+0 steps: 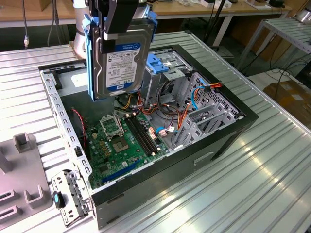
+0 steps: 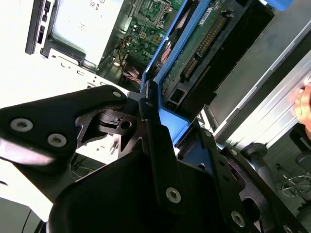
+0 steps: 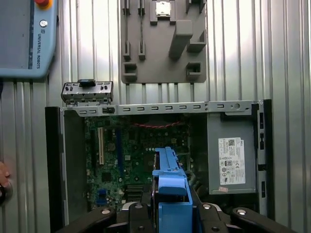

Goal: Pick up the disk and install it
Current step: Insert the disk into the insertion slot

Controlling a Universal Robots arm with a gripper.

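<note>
End effector [image 1: 119, 23] holds disk [image 1: 119, 60] above open computer case [image 1: 219, 141].

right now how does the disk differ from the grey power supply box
The disk hangs on edge in the gripper above the case; the power supply box sits inside it. The disk has blue side rails; the box has none. Both are grey metal with white labels.

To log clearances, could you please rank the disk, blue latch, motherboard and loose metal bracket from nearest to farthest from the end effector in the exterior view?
1. the disk, clamped in the end effector, above the case.
2. the blue latch, atop the drive cage.
3. the motherboard, on the case floor.
4. the loose metal bracket, on the table outside the case.
</note>
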